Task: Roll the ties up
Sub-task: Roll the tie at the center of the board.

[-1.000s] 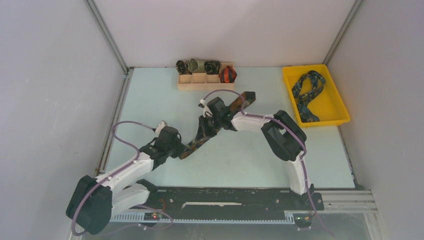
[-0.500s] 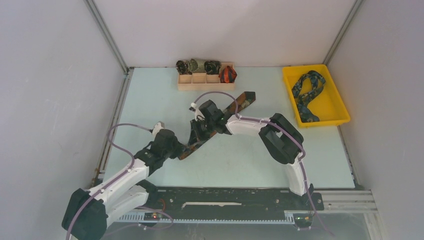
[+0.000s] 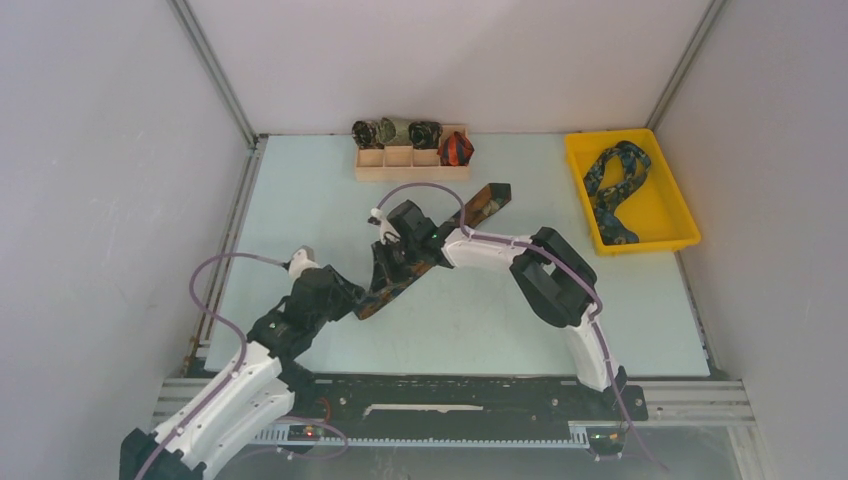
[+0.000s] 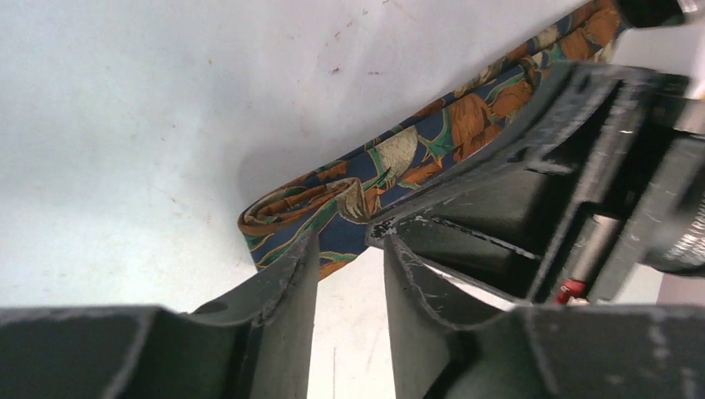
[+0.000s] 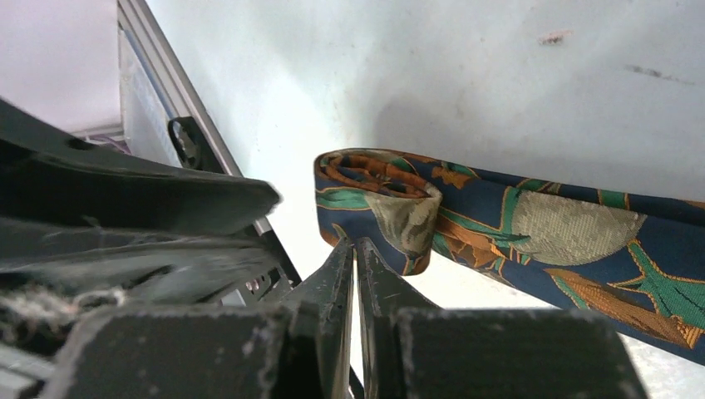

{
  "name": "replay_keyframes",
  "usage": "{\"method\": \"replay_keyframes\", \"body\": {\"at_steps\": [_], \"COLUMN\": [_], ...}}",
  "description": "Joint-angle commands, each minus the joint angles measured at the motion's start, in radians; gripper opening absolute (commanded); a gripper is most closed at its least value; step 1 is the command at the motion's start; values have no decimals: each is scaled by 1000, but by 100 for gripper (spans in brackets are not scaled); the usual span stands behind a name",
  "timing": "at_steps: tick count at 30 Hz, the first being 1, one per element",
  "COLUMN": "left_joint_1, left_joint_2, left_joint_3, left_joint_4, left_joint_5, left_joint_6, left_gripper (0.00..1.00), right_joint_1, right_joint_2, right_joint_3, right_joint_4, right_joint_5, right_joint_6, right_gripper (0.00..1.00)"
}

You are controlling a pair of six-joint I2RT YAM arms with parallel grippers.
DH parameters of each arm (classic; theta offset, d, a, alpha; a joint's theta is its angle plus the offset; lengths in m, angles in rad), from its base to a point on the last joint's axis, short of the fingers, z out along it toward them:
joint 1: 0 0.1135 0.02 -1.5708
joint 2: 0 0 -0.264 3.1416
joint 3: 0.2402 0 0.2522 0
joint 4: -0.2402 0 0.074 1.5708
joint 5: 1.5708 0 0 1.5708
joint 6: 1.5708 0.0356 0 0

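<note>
The right gripper [image 5: 356, 246] has its jaws pressed almost together, only a thin slit between them, and its tips sit at the near edge of the curled end of the brown-orange tie [image 5: 540, 224]; whether any fabric is pinched in that slit cannot be told. The left gripper [image 4: 349, 241] stands released, with a narrow gap between its jaws through which the bare table [image 3: 480, 310] shows, and it grasps nothing. Its tips lie just short of the same curled end. That end is folded over on itself into one loose turn, not a tight roll. The two grippers meet there from opposite sides, the dark body of the right one filling the right of the left wrist view. From the curl the tie runs flat on the table in a diagonal band toward the far right, its wide end lying beyond the right arm. At the far edge of the table stands a wooden box [image 3: 410, 174] of small compartments. Three rolled ties [image 3: 400, 131] in dark greenish prints rest along its back, and a red-orange roll [image 3: 456, 149] sits at its right end. Well apart to the right, a yellow tray [image 3: 672, 205] holds a navy tie [image 3: 607, 212] – unrolled, lying in a loose loop.
</note>
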Motion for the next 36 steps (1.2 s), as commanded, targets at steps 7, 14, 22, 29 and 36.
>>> {"method": "replay_keyframes", "body": {"at_steps": [7,14,22,29,36], "left_joint_1": [-6,-6,-5,-5,-4], "left_joint_2": [-222,-235,-194,-160,-158], "left_joint_3": [-62,-87,-141,-186,-218], "left_joint_4": [-161,-166,-65,30,106], "left_joint_5": [-70,-63,-31,-20,-19], "left_joint_6": [17,-3,-26,-46,-64], "left_gripper": [65,73,73,72,70], "right_joint_1": [13,10,-1,-10,-16], "right_joint_2": [43,73,93,111,119], "right_joint_3": [72,81,77,81,85], "right_joint_4": [-87,-94,-104,-106,-106], "right_joint_5": [0,2,4,-9,-18], "right_joint_6": [-63,-74,-87,-90,-89], "right_gripper": [8,7,6,6,5]}}
